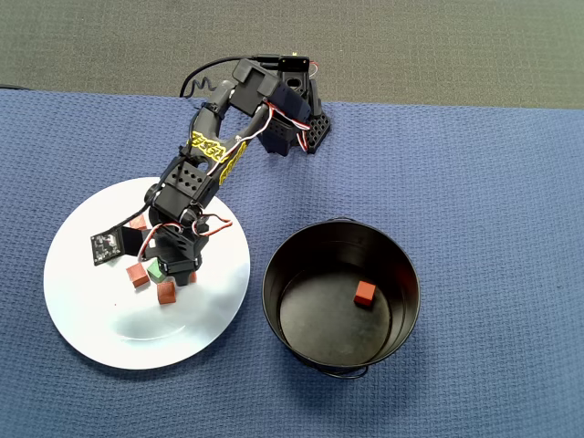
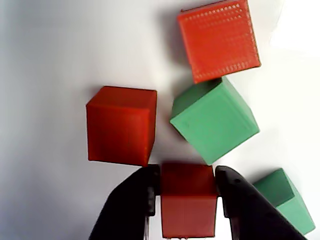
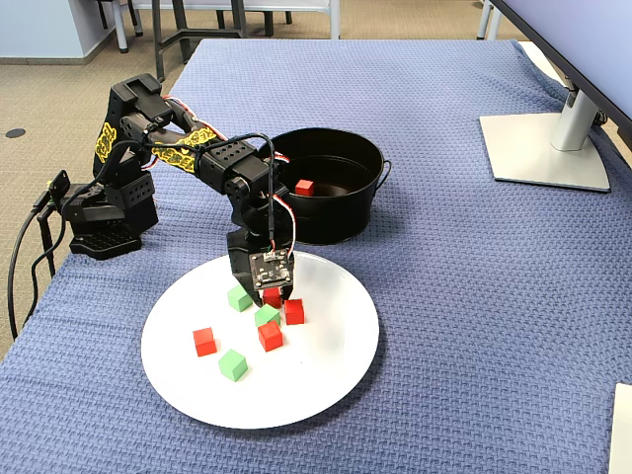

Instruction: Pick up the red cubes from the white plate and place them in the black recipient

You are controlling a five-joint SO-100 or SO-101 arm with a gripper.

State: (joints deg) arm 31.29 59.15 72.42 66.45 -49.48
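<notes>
Blue woven cloth [image 3: 474, 276] covers the table; grey carpet [image 1: 365, 46] beyond, monitor stand [image 3: 548, 148] at the right in the fixed view. Gripper [image 2: 187, 187] clamps one red cube [image 2: 189, 205] on the white plate [image 3: 326, 385]. Another lies in the black recipient [image 1: 401, 265].

At the lower edge of the wrist view, the frame cuts off the black two-finger gripper [image 2: 188, 192], the small matte red cube [image 2: 188, 200] between its fingers, and a small green cube [image 2: 286, 200] at lower right. In the overhead view the black arm [image 1: 187, 196] hides some of the cubes on the large round white plate [image 1: 100, 319] at left.
</notes>
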